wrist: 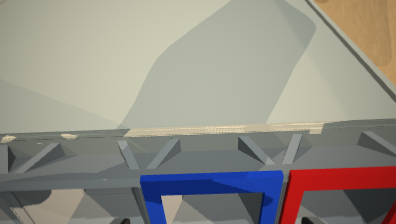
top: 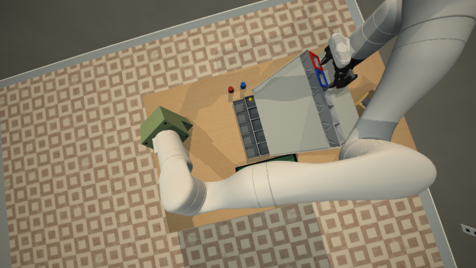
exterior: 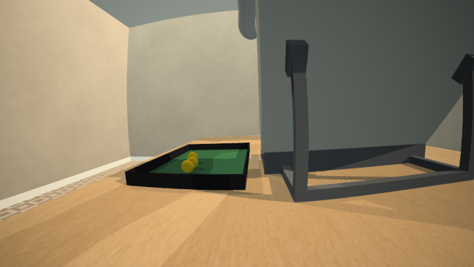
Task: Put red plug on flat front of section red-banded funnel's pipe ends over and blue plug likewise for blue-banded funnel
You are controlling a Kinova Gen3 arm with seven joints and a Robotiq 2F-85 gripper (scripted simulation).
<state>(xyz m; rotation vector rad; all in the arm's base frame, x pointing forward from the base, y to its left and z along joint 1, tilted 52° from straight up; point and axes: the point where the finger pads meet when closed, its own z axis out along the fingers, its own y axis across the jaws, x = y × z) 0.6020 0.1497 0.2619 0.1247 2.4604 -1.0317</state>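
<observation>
My gripper is open and empty above the blue-banded funnel. The red-banded funnel is beside it, at the row's end. The grey cover hides the pipes. A yellow marble lies in the back part of the end section nearest the plugs. The red plug and blue plug stand on the table near that end. The black-rimmed green tray holds three yellow marbles, seen in the exterior view.
The arm's thick links pass over the table's near side and partly hide the tray. A green block-shaped mount is at the table's left end. A dark stand frame is beside the cover assembly in the exterior view.
</observation>
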